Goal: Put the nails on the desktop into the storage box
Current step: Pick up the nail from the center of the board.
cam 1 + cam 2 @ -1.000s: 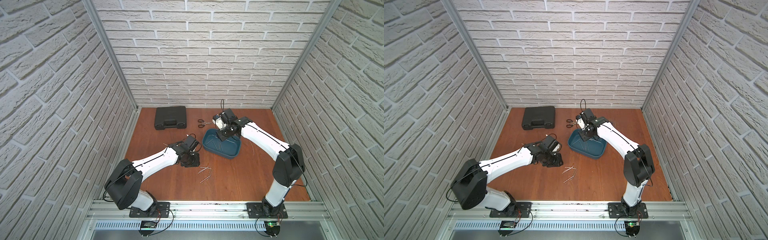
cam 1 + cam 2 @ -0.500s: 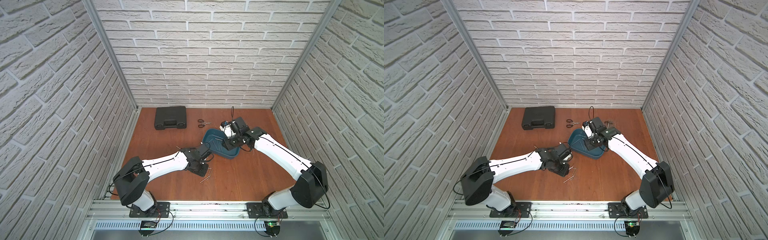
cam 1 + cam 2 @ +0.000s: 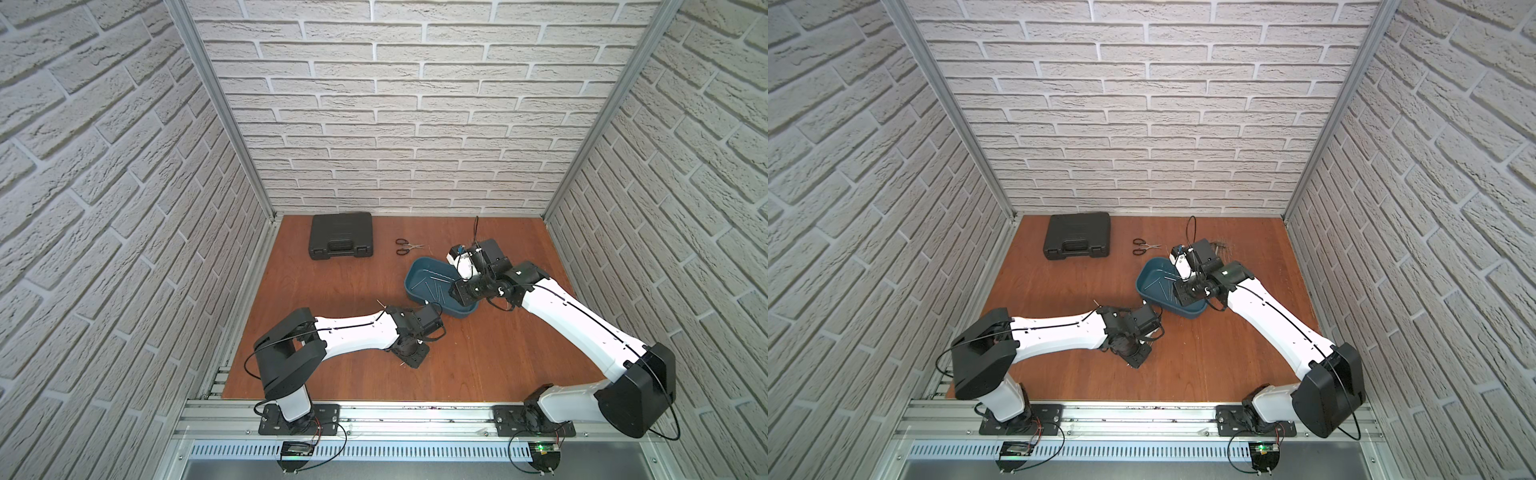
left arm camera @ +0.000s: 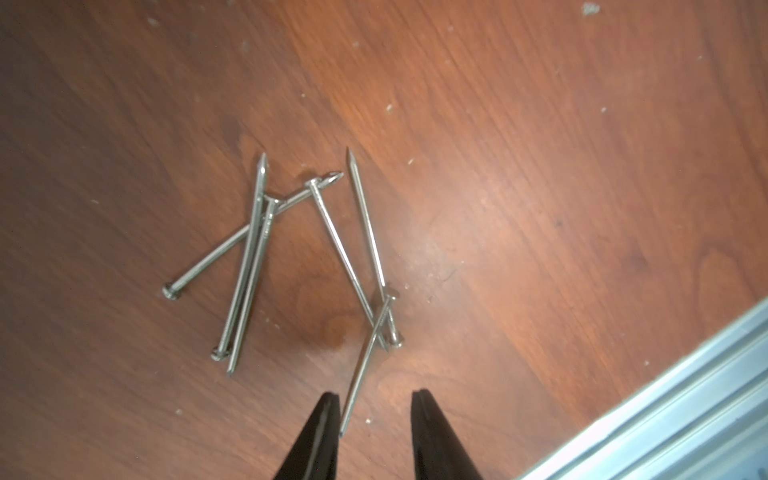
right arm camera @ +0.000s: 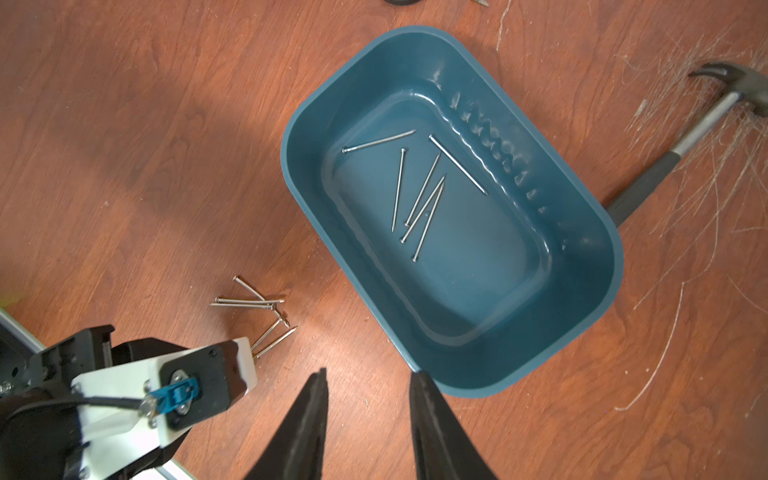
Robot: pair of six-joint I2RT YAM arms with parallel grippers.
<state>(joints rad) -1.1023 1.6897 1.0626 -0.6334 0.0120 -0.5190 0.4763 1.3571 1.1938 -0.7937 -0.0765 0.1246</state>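
Nails (image 4: pixel 270 205) on desk (image 4: pixel 540 166) found just ahead of left gripper (image 4: pixel 375 395), the nearer arm. Nearest nail (image 4: pixel 366 365) has only its point end between its parted jaws. Right gripper (image 5: pixel 370 372) parted, empty.

Left gripper (image 4: pixel 376 394), right gripper (image 5: pixel 370 372): both parted.

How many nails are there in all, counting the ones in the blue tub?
12. Six nails lie inside the storage box; six more nails lie crossed on the desktop before the left pincer. Others may be hidden.
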